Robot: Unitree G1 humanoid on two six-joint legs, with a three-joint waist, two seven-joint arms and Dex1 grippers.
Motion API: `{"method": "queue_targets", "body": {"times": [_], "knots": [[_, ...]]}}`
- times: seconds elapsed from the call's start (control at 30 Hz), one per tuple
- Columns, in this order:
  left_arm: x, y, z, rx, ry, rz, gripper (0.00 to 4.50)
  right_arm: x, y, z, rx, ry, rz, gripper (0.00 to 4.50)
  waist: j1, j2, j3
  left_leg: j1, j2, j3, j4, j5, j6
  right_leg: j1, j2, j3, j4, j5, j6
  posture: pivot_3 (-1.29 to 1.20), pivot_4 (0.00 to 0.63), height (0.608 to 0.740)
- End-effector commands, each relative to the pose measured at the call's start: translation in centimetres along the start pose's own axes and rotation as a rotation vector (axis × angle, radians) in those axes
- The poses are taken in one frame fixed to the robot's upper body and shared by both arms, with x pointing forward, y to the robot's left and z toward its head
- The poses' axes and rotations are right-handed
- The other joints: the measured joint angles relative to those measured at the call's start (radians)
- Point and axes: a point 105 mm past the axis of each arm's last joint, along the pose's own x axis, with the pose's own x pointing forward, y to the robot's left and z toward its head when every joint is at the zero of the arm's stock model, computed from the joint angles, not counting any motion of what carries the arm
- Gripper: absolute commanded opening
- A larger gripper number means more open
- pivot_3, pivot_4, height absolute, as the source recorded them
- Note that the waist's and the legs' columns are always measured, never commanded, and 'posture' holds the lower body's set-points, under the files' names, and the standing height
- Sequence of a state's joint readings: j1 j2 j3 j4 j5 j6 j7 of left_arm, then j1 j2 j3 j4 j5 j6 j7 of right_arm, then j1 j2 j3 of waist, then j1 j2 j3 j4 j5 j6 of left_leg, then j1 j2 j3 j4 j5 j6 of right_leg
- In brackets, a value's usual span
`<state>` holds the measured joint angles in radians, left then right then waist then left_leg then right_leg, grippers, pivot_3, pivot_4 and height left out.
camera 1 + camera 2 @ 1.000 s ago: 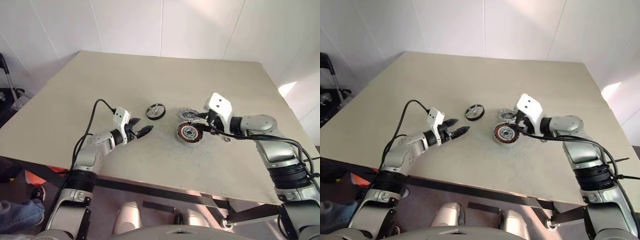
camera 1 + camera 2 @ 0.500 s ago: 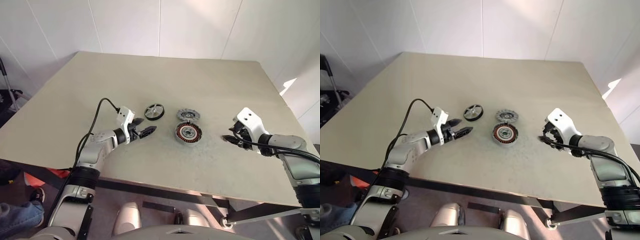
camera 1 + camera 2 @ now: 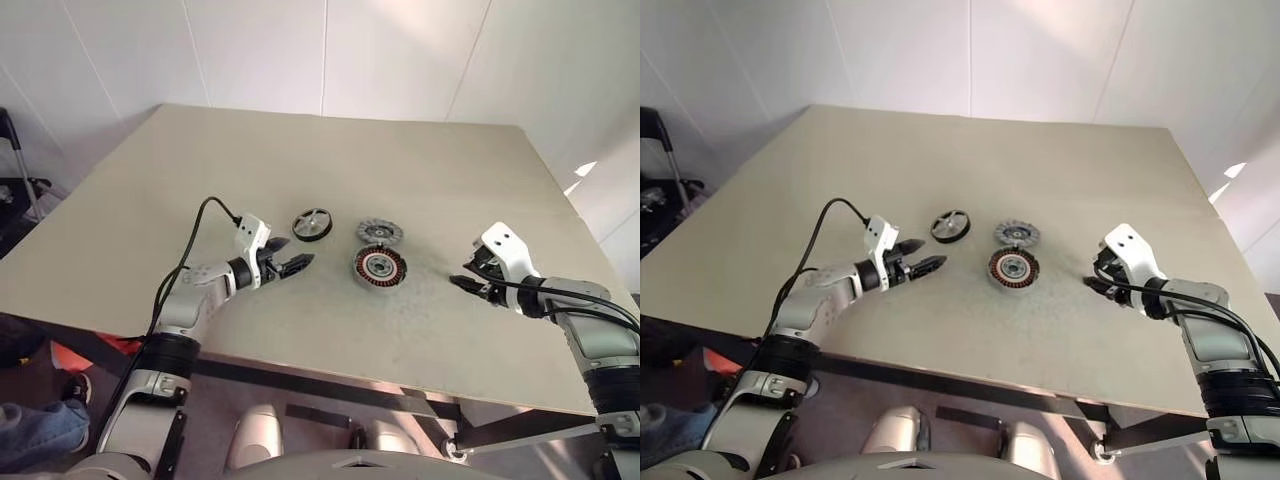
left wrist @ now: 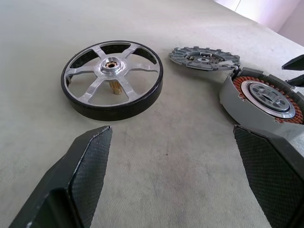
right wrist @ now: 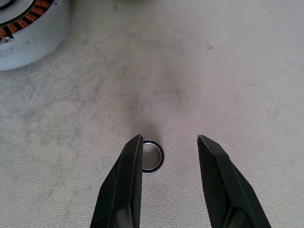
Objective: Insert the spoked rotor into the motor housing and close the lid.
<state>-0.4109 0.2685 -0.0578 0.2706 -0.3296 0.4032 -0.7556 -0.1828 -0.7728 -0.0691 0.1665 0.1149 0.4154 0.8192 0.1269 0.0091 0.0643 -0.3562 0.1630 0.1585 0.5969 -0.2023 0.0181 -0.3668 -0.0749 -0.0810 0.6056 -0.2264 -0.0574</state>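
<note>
From the head camera I've got the beige tabletop [image 3: 420, 160] in front of me with three parts clustered near its middle. The spoked rotor [image 3: 312, 224] lies flat, and the motor housing [image 3: 378, 266] sits at about four o'clock from it, apart from it. The lid [image 3: 379, 232] lies at twelve o'clock from the housing, just beside its rim; the housing is open, copper windings showing. My left pincer [image 3: 291, 263] hangs low at about seven o'clock from the rotor, fingers spread wide with nothing between them. My right pincer [image 3: 459, 280] sits out at three o'clock from the housing, well apart from it, tips angled down at the tabletop.

On the left wrist camera, the two black fingers [image 4: 85, 166] stand far apart and empty. The rotor [image 4: 112, 78] rests flat beyond them, silver spokes and hub up. The lid [image 4: 204, 57] lies flat further off, and the housing [image 4: 263, 97] is close by the other finger.

On the right wrist camera, the fingers [image 5: 128, 183] are parted a moderate way and hold nothing. A small dark ring [image 5: 152, 155] lies on the tabletop between the tips, right against one finger. The housing's grey wall [image 5: 33, 40] shows off at one corner.
</note>
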Motion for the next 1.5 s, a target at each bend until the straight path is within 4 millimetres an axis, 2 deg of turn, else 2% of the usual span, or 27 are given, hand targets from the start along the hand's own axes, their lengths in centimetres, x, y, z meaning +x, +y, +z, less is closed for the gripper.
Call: {"method": "queue_targets", "body": {"times": [0.03, 0.37, 0.47, 0.73, 1.1, 1.2, 1.33, 1.5], "knots": [[-0.1, -0.2, 1.1, 0.037, -0.026, -0.007, 4.34, -0.6, -0.4, -0.6, 0.005, 0.025, -0.02, 2.01, 0.0, 0.0, 0.0, 0.001, 0.0, 0.0, 0.0, 0.0, 0.0, 0.001, 0.0, 0.0, 0.0, 0.0, 0.0, 0.0, 0.0, 0.74], [0.2, -0.3, 0.9, 0.039, -0.017, -0.013, 4.34, -1.5, 0.2, -0.6, 0.051, 0.001, -0.003, 2.01, -0.002, 0.0, 0.0, 0.004, 0.0, 0.0, -0.001, 0.0, 0.0, 0.003, 0.0, 0.0, 0.0, 0.0, 0.001, 0.0, 0.0, 0.74], [0.2, -0.3, 0.9, 0.04, -0.015, -0.016, 4.34, -1.2, 0.5, -1.2, 0.063, 0.019, -0.002, 2.01, -0.003, 0.0, 0.0, 0.004, 0.0, 0.0, -0.002, 0.0, 0.0, 0.003, 0.0, 0.0, -0.001, -0.001, 0.001, 0.0, 0.0, 0.74], [0.1, -0.2, 0.8, 0.044, -0.011, -0.013, 4.34, -0.5, 1.3, -1.2, 0.077, 0.016, 0.019, 2.01, -0.003, 0.0, 0.0, 0.005, 0.0, 0.0, -0.002, 0.0, 0.0, 0.003, 0.0, 0.0, -0.001, -0.001, 0.001, 0.0, 0.0, 0.74], [0.1, -0.2, 0.7, 0.044, -0.009, -0.009, 4.34, 0.4, 1.3, -0.9, 0.119, 0.005, 0.019, 2.01, -0.017, -0.001, 0.0, 0.006, 0.0, 0.0, -0.002, 0.0, -0.001, 0.003, 0.0, 0.0, -0.002, -0.001, 0.001, 0.0, 0.0, 0.74], [0.1, -0.2, 0.6, 0.042, -0.007, -0.008, 4.34, 0.9, 1.1, -1.0, 0.143, 0.005, 0.005, 1.38, -0.032, -0.001, 0.0, 0.006, 0.0, 0.0, -0.002, 0.0, -0.001, 0.003, 0.0, 0.0, -0.002, -0.001, 0.001, 0.0, 0.0, 0.74], [0.0, -0.1, 0.4, 0.041, -0.001, -0.003, 4.34, 1.1, 1.2, -1.0, 0.145, 0.006, 0.01, 0.09, -0.033, -0.001, 0.0, 0.006, 0.0, 0.0, -0.002, 0.001, -0.001, 0.003, 0.0, 0.0, -0.004, -0.001, 0.001, 0.0, 0.0, 0.74], [0.0, -0.1, 0.3, 0.041, 0.002, -0.002, 4.34, 1.1, 1.1, -0.8, 0.14, 0.001, 0.004, 0.09, -0.032, -0.002, 0.001, 0.006, 0.0, 0.0, -0.002, 0.001, -0.001, 0.004, 0.0, 0.0, -0.005, -0.001, 0.001, 0.0, 0.0, 0.74]]}}
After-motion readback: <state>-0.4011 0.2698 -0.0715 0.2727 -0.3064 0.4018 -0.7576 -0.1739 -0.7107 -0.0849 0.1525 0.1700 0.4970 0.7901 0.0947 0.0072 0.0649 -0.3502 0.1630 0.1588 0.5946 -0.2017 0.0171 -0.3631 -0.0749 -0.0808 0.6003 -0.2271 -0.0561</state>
